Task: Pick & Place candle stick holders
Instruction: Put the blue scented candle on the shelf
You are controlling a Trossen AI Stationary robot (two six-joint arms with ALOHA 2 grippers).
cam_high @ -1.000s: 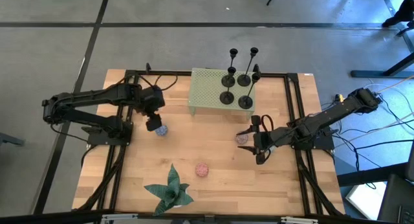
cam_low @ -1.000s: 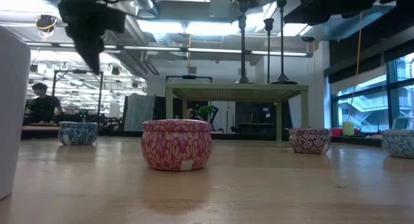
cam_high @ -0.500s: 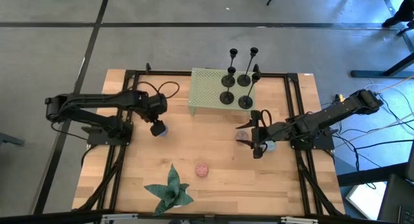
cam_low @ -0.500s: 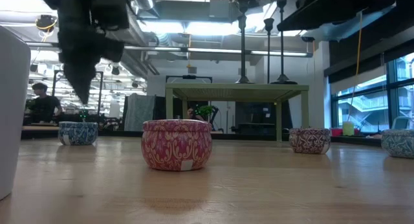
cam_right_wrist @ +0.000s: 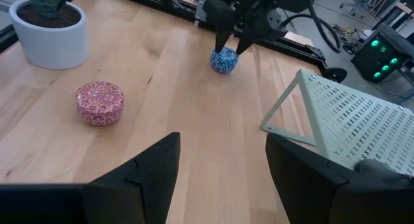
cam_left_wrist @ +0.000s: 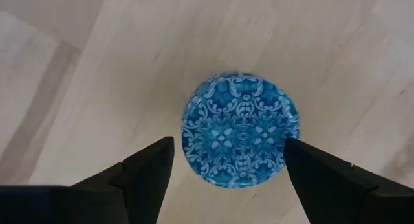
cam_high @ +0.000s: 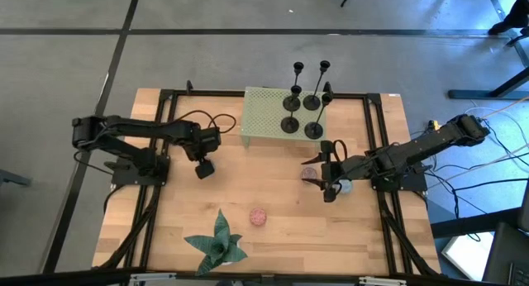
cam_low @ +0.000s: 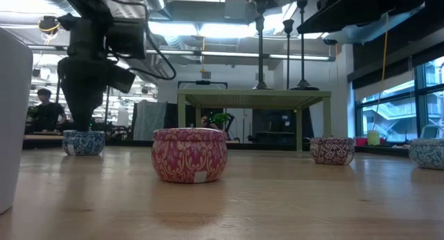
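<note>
Several black candle stick holders (cam_high: 302,104) stand by their disc bases on a green perforated stand (cam_high: 264,112) at the table's far side; the low view shows their stems (cam_low: 288,46) rising from the stand's top (cam_low: 253,96). My left gripper (cam_left_wrist: 228,166) points straight down, open, just over a blue patterned tin (cam_left_wrist: 240,129) that sits on the table; one finger stands on either side of it without touching. The high view shows that gripper (cam_high: 201,166) covering the tin. My right gripper (cam_right_wrist: 223,159) hovers open right of centre (cam_high: 322,180), holding nothing.
A red patterned tin (cam_high: 259,216) sits near the table's middle front. A green leafy plant (cam_high: 216,243) in a white pot (cam_right_wrist: 52,30) stands at the near edge. A pinkish tin (cam_high: 310,176) and another blue tin (cam_low: 427,153) lie by my right gripper.
My left gripper has come down toward the blue tin, from well above it to just over its lid, still pointing down. The tin has stayed in place.
</note>
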